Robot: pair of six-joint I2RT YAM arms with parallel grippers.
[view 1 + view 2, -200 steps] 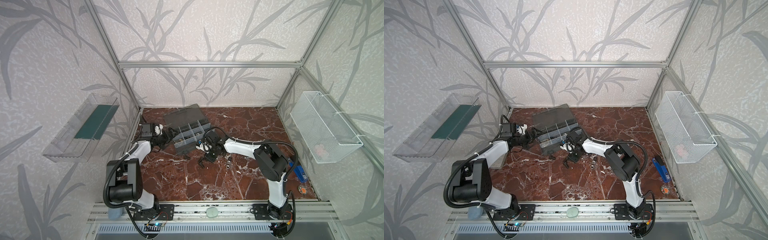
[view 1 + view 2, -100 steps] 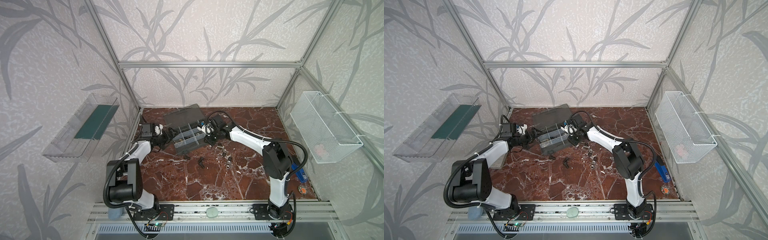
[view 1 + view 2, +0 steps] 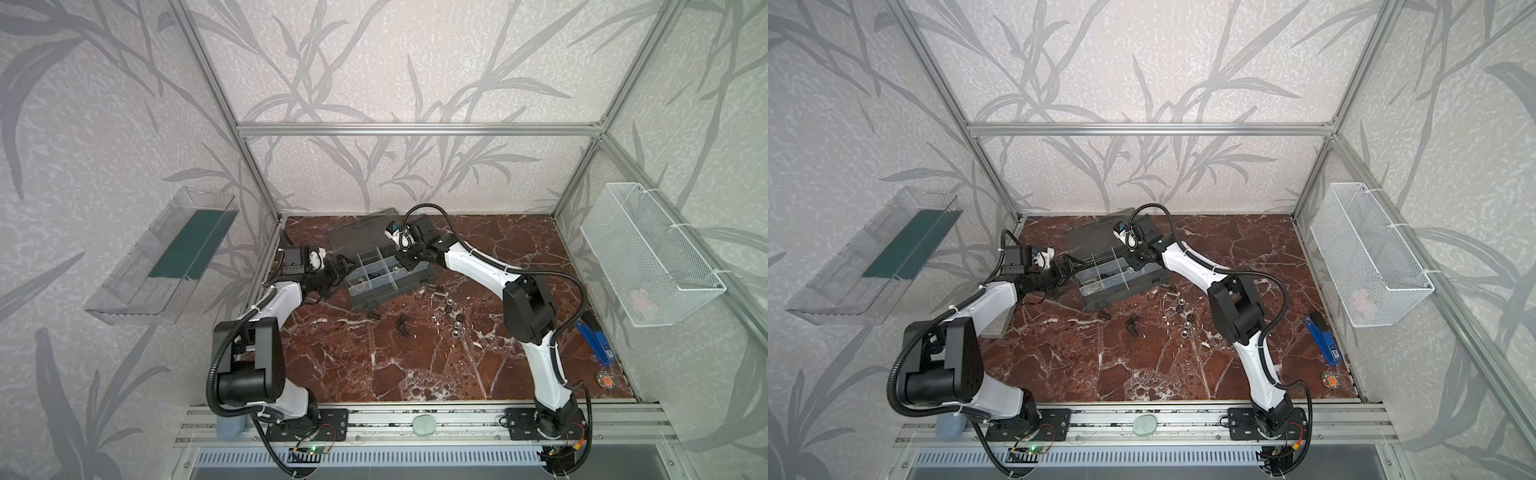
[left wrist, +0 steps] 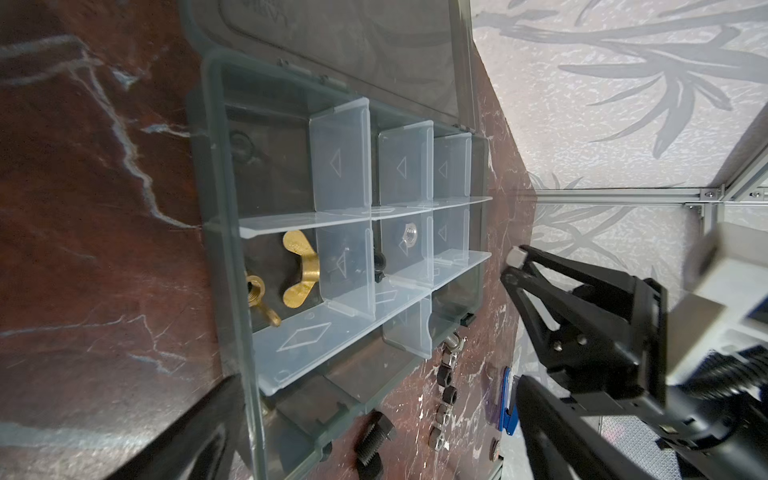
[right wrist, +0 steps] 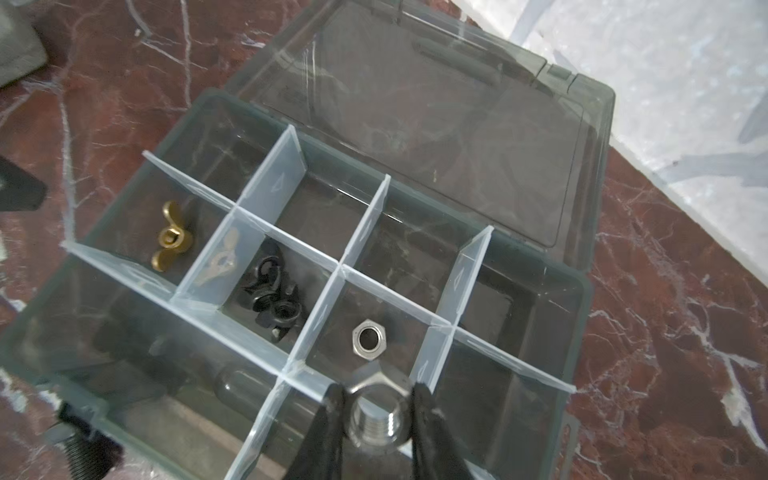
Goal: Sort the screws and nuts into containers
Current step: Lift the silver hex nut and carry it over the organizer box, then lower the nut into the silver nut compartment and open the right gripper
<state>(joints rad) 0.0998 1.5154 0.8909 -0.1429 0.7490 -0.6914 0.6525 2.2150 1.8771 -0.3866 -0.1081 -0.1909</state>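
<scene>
The dark grey organizer case [image 3: 399, 293] [image 3: 1121, 291] lies open at the back of the table. Its containers hold brass wing nuts [image 5: 170, 239], black nuts [image 5: 272, 291] and one silver nut [image 5: 368, 338]. My right gripper [image 5: 376, 399] [image 3: 405, 264] is shut on a large silver nut [image 5: 376, 411] just above the dividers, beside the silver nut's cell. My left gripper [image 4: 378, 380] [image 3: 343, 266] is open, its fingers straddling the case's left end. Loose nuts [image 3: 448, 309] and black screws [image 3: 402, 322] lie on the table in front of the case.
A white mesh basket [image 3: 648, 257] hangs on the right wall and a clear tray [image 3: 166, 257] on the left wall. A blue object [image 3: 596, 340] and a small round thing [image 3: 604, 379] lie by the table's right edge. The case lid [image 3: 361, 230] lies back.
My right gripper has moved from the loose parts on the table up and back to the case, carrying the silver nut. The left arm has not moved.
</scene>
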